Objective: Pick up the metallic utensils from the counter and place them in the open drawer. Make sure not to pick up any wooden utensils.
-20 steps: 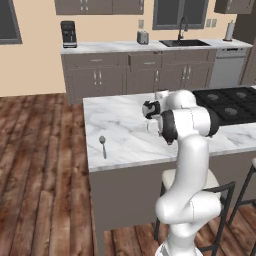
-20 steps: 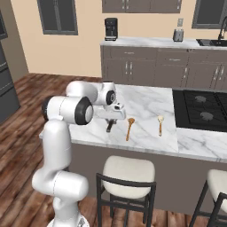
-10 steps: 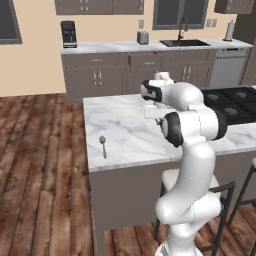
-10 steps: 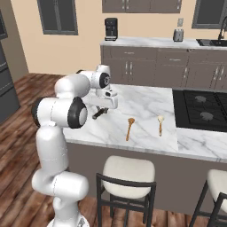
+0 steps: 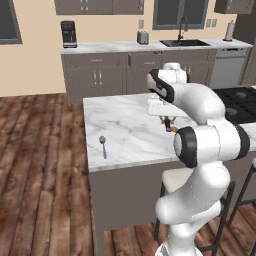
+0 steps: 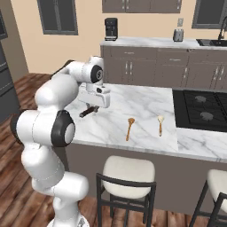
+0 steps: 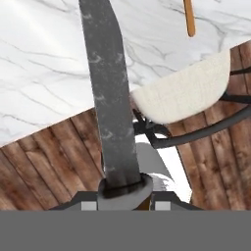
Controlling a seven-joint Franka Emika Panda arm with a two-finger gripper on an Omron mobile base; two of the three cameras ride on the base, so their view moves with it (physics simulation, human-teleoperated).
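One knife (image 7: 109, 93) sits pinched in the gripper (image 6: 91, 108), lifted above the counter (image 6: 133, 106) edge – grey blade running up the hand view. The silver spoon (image 5: 103, 145) lies near the island's left end, the wooden spoon (image 6: 129, 128) mid-counter.

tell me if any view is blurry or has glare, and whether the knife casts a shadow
Hand view: the knife blade is sharp and fills the centre, no glare, marble counter evenly lit. Right base view: soft overall, the knife under the gripper is a small dark streak and a shadow from it cannot be made out. Left base view: flat light, the metal spoon is crisp enough to read.
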